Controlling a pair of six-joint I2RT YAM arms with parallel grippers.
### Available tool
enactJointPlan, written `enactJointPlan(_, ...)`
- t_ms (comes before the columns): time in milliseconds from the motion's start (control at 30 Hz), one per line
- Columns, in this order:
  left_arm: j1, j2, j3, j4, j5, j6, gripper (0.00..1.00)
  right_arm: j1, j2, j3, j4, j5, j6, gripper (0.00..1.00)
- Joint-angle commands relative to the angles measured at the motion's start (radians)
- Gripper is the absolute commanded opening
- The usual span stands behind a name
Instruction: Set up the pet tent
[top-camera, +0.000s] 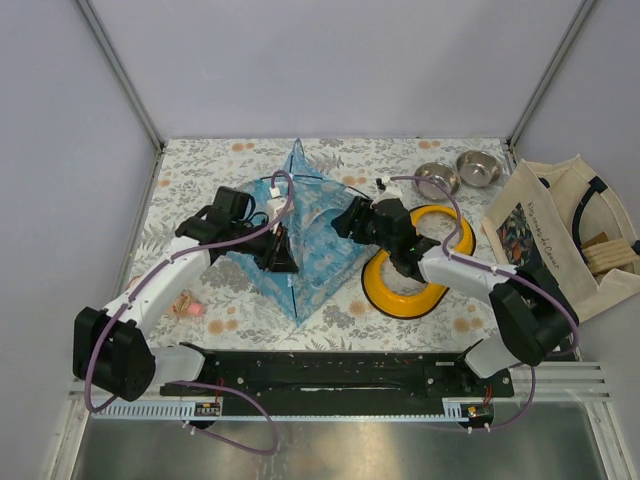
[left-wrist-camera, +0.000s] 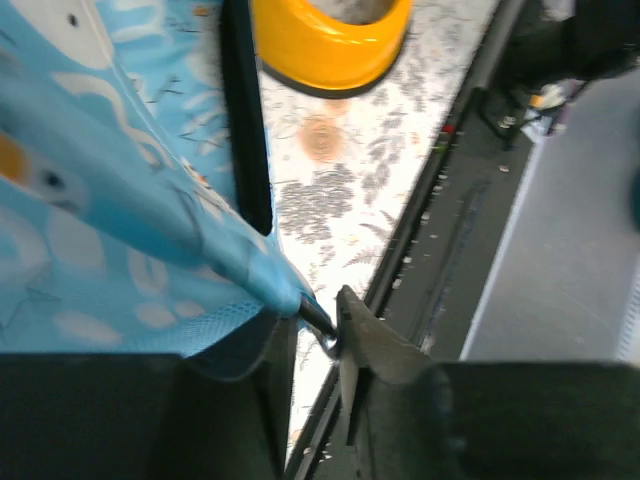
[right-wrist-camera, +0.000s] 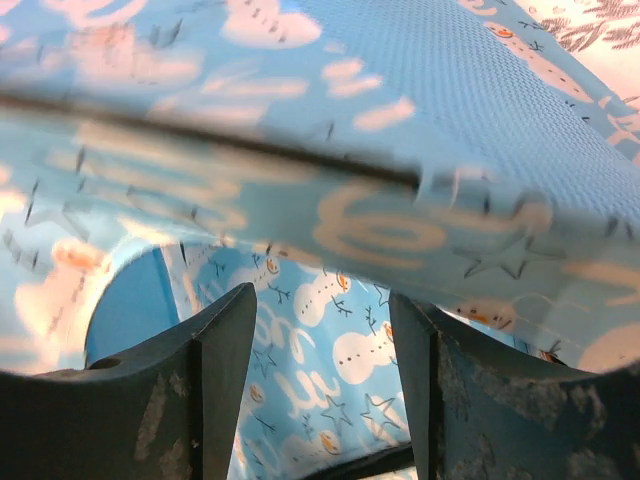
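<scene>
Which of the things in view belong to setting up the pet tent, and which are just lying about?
Job: pet tent.
Lying about: yellow bowl stand, steel bowl, second steel bowl, tote bag, small pink object.

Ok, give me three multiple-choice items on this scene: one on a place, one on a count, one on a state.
1. Seen from above, the yellow bowl stand lies where relative to the pet tent? A) to its left B) to its right C) on top of it
2. How many steel bowls are there? A) one B) two C) four
3. The right pincer is: A) open B) shut on the yellow bowl stand C) out of view

Answers: B, it sits right of the tent; B, two stand side by side; A, its fingers stand apart.
</scene>
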Motion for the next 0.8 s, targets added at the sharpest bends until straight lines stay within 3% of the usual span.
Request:
enactJointPlan(0, -0.015, -0.053, 0.071, -0.050, -0.325, 0.137, 0.32, 0.003, -0.069, -0.071, 0.077, -0.023, -0.193, 0.64)
enactJointPlan(67, -0.013, -0.060, 0.058, 0.016, -0.562, 0.059, 0.55, 0.003, -0.079, -0.091, 0.100, -0.072, -0.208, 0.64)
enactJointPlan(100, -0.013, -0.064, 0.052, 0.044, -0.683, -0.005, 0.61, 0.003, -0.082, -0.098, 0.106, -0.087, -0.205, 0.65)
enactJointPlan(200, -0.012, -0.082, 0.032, 0.087, -0.816, -0.111, 0.72, 0.017, -0.091, -0.121, 0.146, -0.132, -0.198, 0.66)
enactJointPlan(267, -0.013, -0.114, -0.005, 0.136, -0.780, -0.179, 0.72, 0.044, -0.082, -0.122, 0.153, -0.132, -0.228, 0.65)
enactJointPlan(400, -0.013, -0.188, -0.108, 0.265, -0.746, -0.311, 0.71, 0.127, -0.022, -0.095, 0.156, -0.052, -0.273, 0.60)
enactJointPlan(500, -0.013, -0.215, -0.146, 0.317, -0.735, -0.363, 0.67, 0.175, 0.036, -0.040, 0.121, 0.105, -0.244, 0.59)
enactJointPlan(600, -0.012, -0.235, -0.175, 0.354, -0.740, -0.388, 0.63, 0.186, 0.120, 0.028, 0.145, 0.115, -0.195, 0.58)
enactJointPlan(700, -0.013, -0.225, -0.182, 0.369, -0.717, -0.388, 0.46, 0.187, 0.226, 0.140, 0.156, -0.037, -0.175, 0.52)
enactJointPlan(767, -0.013, -0.203, -0.174, 0.368, -0.700, -0.388, 0.31, 0.195, 0.301, 0.216, 0.143, -0.136, -0.153, 0.42)
